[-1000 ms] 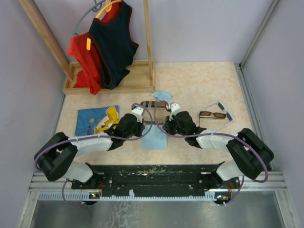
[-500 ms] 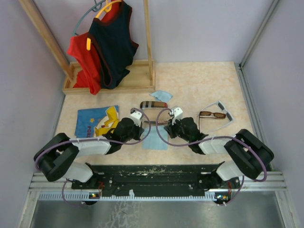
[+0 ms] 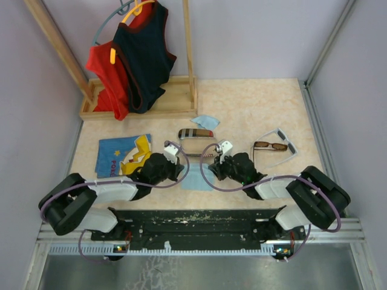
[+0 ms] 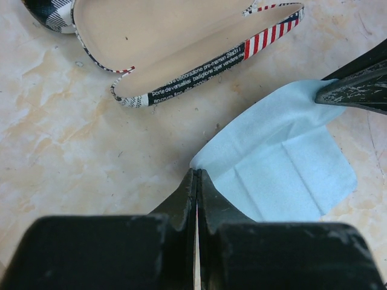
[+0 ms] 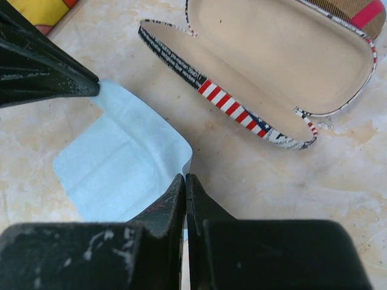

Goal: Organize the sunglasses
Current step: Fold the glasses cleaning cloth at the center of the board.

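Toward the right of the table (image 3: pixel 254 109): dark brown sunglasses (image 3: pixel 270 145), with white-grey sunglasses (image 3: pixel 286 144) right against them, thin arms unfolded toward the near edge. Both close beside the right arm. Further left, at centre: left gripper (image 4: pixel 196 176) clamped tight on one corner of a light-blue cloth (image 4: pixel 284 163); right gripper (image 5: pixel 185 179) likewise pressed closed on another corner. Just beyond the cloth, an open flag-print case (image 5: pixel 272 60), beige lining upward. Beyond that, a closed plaid case (image 3: pixel 195 133).
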Robot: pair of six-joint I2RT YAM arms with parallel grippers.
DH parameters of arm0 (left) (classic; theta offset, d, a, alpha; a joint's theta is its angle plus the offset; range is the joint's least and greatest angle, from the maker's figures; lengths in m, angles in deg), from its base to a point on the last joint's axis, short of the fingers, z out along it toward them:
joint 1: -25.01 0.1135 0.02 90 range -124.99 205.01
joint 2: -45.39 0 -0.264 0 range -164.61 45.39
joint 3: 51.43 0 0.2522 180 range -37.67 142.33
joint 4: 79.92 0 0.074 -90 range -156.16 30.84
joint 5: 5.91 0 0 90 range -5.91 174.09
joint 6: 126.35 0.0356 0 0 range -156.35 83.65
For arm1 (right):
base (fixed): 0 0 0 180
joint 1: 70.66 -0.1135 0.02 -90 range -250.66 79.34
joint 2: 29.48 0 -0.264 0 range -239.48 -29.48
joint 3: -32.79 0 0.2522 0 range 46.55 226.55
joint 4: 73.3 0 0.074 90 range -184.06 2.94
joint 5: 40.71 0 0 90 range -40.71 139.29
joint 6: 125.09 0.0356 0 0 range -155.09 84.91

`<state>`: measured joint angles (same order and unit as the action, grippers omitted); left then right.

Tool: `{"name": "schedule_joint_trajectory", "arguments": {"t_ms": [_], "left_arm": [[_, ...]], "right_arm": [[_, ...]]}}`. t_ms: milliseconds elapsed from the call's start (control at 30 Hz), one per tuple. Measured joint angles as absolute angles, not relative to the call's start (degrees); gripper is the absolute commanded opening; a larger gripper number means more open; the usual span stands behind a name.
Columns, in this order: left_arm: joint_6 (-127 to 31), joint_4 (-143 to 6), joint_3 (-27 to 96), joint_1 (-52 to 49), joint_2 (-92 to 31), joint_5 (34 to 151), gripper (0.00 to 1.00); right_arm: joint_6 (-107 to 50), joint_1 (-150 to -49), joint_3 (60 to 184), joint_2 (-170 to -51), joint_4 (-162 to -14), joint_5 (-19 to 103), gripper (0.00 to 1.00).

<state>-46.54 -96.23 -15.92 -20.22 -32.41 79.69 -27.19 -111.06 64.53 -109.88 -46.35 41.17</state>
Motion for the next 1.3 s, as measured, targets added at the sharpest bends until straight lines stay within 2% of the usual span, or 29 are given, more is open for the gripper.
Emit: {"name": "schedule_joint_trajectory", "arguments": {"t_ms": [533, 967, 1300], "left_arm": [[-46.9, -97.6, -18.0, -20.2, -32.1, 81.1, 0.00], [-46.6, -98.4, -18.1, -20.2, -32.0, 82.0, 0.01], [-46.8, -100.0, -20.0, -20.2, -30.6, 85.5, 0.01]], "right_arm": [[-27.4, -111.1, 60.8, -106.0, -45.6, 41.5, 0.02], [-28.0, -111.1, 60.1, -106.1, -40.1, 41.3, 0.06], [-26.9, -111.1, 59.3, -105.6, -41.8, 39.5, 0.09]]}}
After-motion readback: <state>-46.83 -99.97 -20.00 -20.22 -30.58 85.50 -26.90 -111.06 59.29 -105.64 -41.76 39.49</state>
